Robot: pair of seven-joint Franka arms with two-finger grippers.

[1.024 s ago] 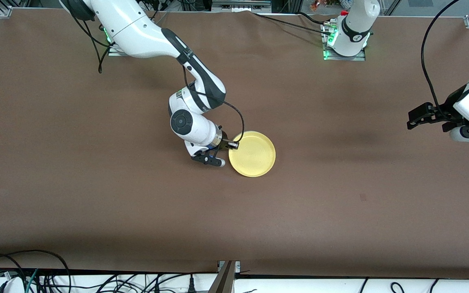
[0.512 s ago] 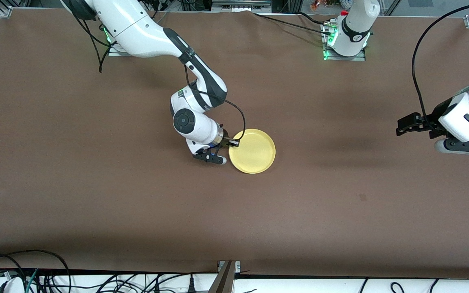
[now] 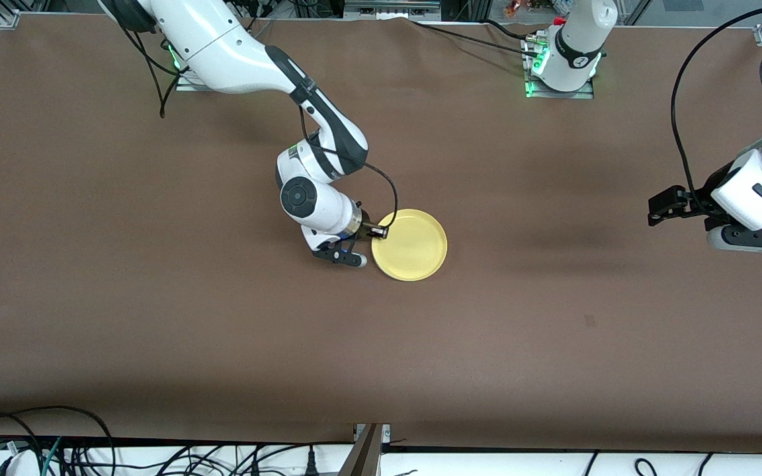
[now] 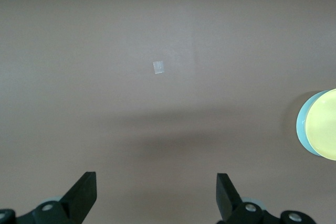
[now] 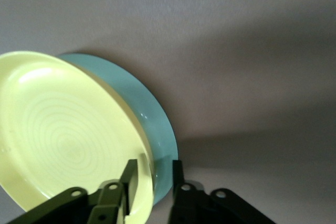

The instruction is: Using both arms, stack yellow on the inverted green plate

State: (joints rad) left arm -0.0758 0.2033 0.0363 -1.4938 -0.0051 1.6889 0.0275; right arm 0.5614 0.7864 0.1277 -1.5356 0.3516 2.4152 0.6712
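Note:
The yellow plate (image 3: 414, 248) lies mid-table, right way up, on the inverted green plate, which it hides in the front view. The right wrist view shows the green plate (image 5: 152, 124) as a crescent under the yellow plate (image 5: 68, 135). My right gripper (image 3: 372, 246) is at the stack's edge on the right arm's side. In its wrist view the gripper (image 5: 155, 169) has its jaws narrow. One finger is inside the yellow rim and the other is outside by the green wall. My left gripper (image 3: 660, 206) is open and empty over bare table at the left arm's end. Its wrist view (image 4: 156, 184) shows both plates (image 4: 324, 124).
A small pale square mark (image 3: 589, 320) sits on the brown table, nearer the front camera than the left gripper. It also shows in the left wrist view (image 4: 158, 67). Cables (image 3: 57, 436) lie along the table's front edge.
The yellow plate has gone from tilted up to lying flat, with the right gripper still at its rim. The left arm shifted a little toward the table's middle.

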